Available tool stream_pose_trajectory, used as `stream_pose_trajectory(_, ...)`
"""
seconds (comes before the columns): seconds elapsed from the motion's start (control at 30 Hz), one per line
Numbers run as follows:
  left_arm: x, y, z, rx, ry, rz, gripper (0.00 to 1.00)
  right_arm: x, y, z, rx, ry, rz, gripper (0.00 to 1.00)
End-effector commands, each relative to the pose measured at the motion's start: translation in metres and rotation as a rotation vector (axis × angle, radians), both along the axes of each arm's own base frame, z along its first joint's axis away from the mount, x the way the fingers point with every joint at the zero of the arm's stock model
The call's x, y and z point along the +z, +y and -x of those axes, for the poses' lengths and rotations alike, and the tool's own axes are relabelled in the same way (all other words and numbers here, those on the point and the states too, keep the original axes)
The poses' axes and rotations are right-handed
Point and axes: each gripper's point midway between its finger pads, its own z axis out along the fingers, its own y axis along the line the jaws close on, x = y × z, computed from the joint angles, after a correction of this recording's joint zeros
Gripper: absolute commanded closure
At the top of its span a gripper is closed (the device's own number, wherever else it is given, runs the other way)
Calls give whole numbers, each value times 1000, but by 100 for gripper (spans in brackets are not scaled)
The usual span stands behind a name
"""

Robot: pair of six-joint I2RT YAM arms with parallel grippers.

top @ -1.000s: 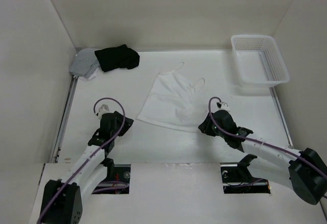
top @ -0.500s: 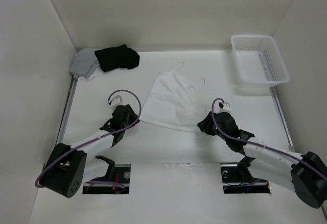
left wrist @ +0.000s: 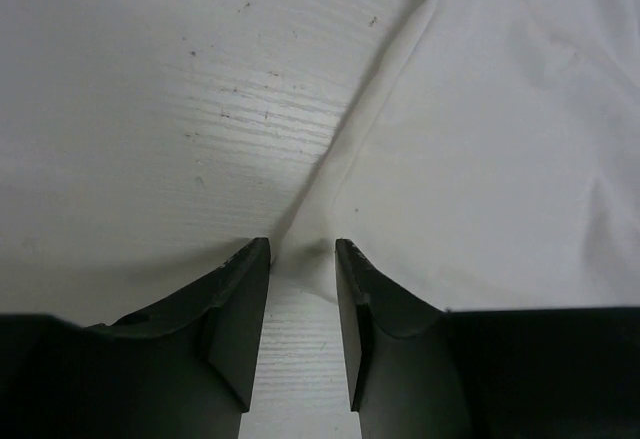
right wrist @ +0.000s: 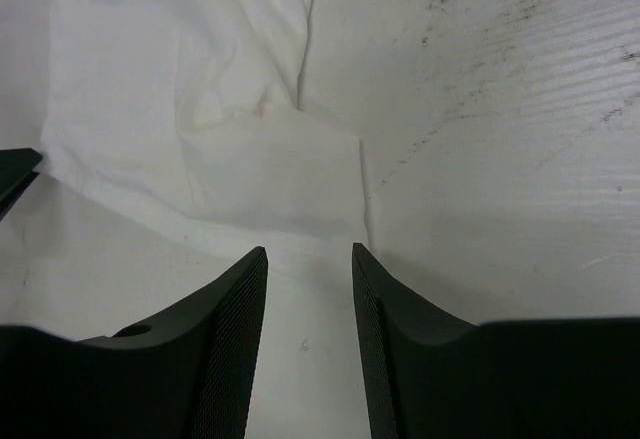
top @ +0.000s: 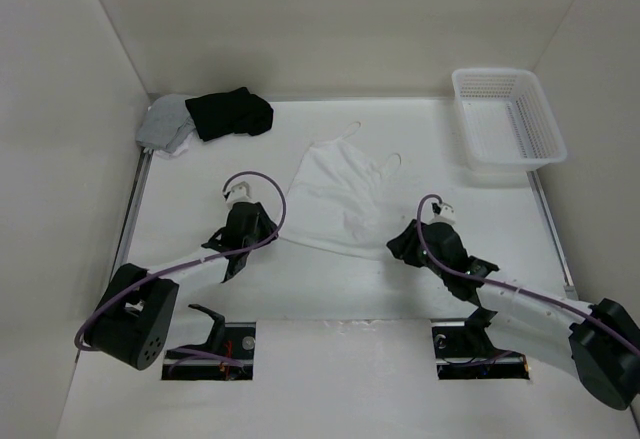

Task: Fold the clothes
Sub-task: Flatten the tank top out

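One white camisole [top: 335, 199] is laid flat near the middle of the table [top: 460, 204], with its hem turned toward the arms and its two narrow straps [top: 397, 160] pointing toward the far wall. Two other garments are bunched in the far left corner: one black garment [top: 230, 112] and one grey garment [top: 163, 126], touching each other and well apart from the camisole. One white basket [top: 505, 119] is set at the far right corner.

Two grippers are lowered to the table, one at each near corner of the hem. The left gripper [top: 264, 227] is placed at the hem's left corner. In the left wrist view its two fingers are seen apart, and the pointed corner of the camisole [left wrist: 500, 139] is drawn into the gap between the tips of the left gripper [left wrist: 300, 249]. Bare table [left wrist: 150, 109] is seen to the left of the cloth. Whether the fabric is already touched by either finger cannot be told for certain.

The right gripper [top: 395, 247] is placed at the hem's right corner. In the right wrist view the two fingers of the right gripper [right wrist: 308, 256] are likewise held apart, with nothing clamped. The camisole [right wrist: 200, 109] is seen just beyond the tips, wrinkled, with its corner edge lying just ahead of the gap, and the table [right wrist: 500, 109] is exposed to the right.
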Motion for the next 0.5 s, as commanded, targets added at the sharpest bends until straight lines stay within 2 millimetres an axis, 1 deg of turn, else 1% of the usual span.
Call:
stream_pose_trajectory(0.0, 24, -16, -12, -54, -83, 48, 73, 3, -7, -7, -71, -15, -15, 56)
stream_pose_trajectory(0.03, 25, -17, -12, -59, -83, 52, 77, 3, -12, -7, -95, -13, -4, 56)
stream_pose_trajectory(0.1, 28, -18, -12, -60, -91, 66, 88, 5, -20, -7, -137, -14, 19, 56)
stream_pose_trajectory(0.17, 36, -12, -11, -30, -117, 83, 94, 4, -21, -4, -140, 6, 38, 55)
stream_pose_trajectory(0.23, 46, -3, -10, 7, -148, 108, 95, 0, -18, 0, -122, 34, 56, 54)
stream_pose_trajectory(0.33, 51, 13, -4, 59, -154, 125, 96, -4, -7, 5, -81, 60, 78, 54)
stream_pose_trajectory(0.4, 52, 15, -1, 62, -154, 141, 96, -6, 1, 8, -56, 74, 86, 53)
stream_pose_trajectory(0.47, 50, 10, 4, 45, -146, 153, 96, -8, 10, 11, -30, 85, 79, 53)
